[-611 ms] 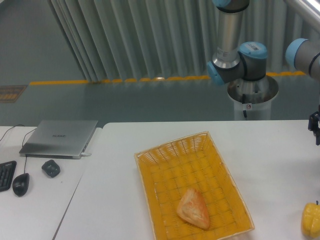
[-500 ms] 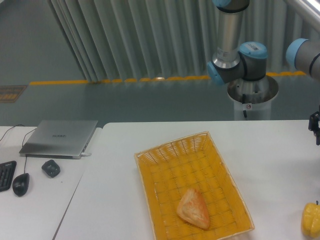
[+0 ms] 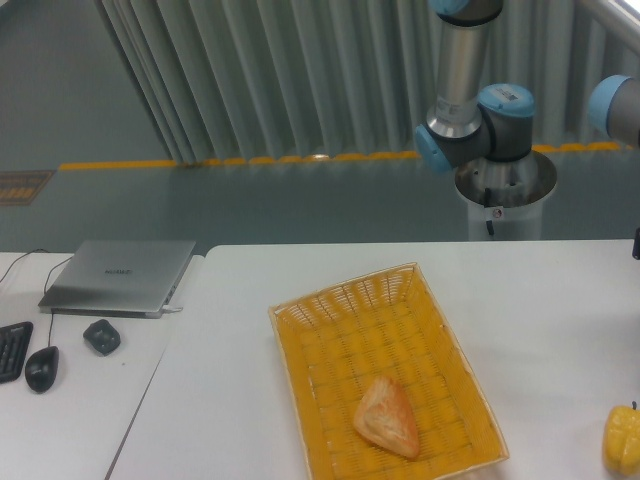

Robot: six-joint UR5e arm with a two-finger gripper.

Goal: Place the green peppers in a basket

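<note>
**White table, wicker basket — pepper out of view**

Sitting mid-table: yellow-orange basket (image 3: 385,375), holding only a tan pastry (image 3: 387,416). Showing no green pepper anywhere; appearance impossible to describe. Lying at the right edge: a yellow pepper (image 3: 622,440). Gripper nearly out of frame, fingers' spacing impossible to tell. Likely step: reaching for the pepper off-frame; next calling for a grasp.

The tool (image 3: 637,243) is almost wholly cut off at the right edge. The yellow pepper (image 3: 622,440) and keyboard (image 3: 12,350) are cropped too.
</note>
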